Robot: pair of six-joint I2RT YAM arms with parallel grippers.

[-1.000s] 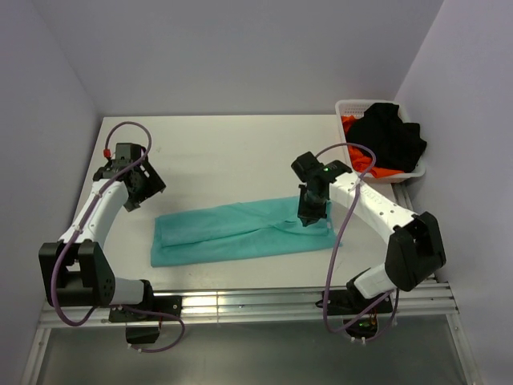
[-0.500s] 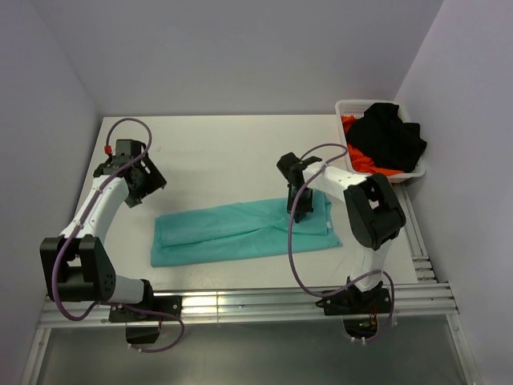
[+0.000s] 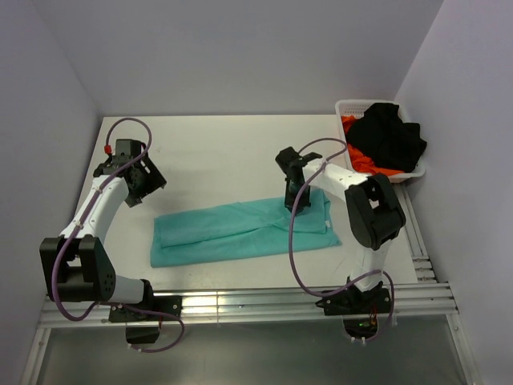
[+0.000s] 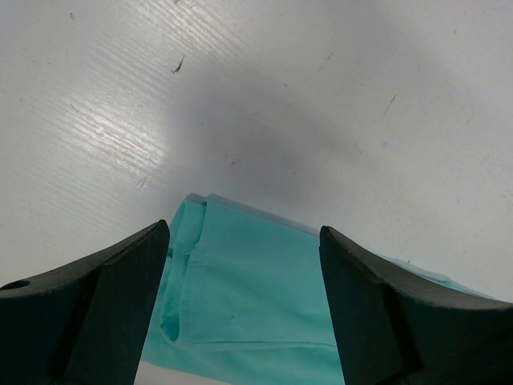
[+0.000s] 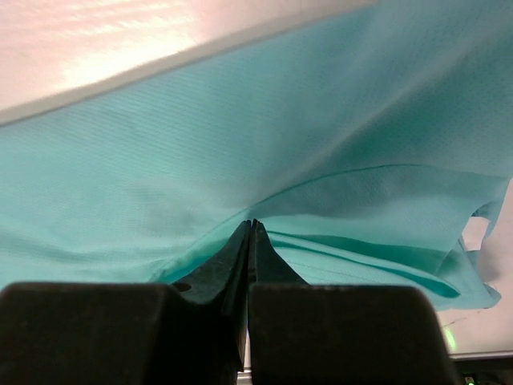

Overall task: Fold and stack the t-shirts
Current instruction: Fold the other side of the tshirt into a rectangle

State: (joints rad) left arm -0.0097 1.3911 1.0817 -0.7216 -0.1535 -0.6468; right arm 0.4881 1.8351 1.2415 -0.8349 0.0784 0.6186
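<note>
The shirt (image 3: 240,231) lies as a long folded strip on the surface (image 3: 216,152), nearest my bases. At its far edge, toward its right end, my right claw (image 5: 251,226) is pressed together, holding nothing. Just beyond its left end my left claw (image 4: 242,241) hangs spread. Farthest, right of the shirt, a basket (image 3: 345,106) holds black and orange clothes (image 3: 389,136).

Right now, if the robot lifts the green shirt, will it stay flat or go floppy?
Probably floppy: the teal shirt lies loosely wrinkled on the table. Likely light too: it looks like thin cloth. It may slide easily on the smooth table.
</note>
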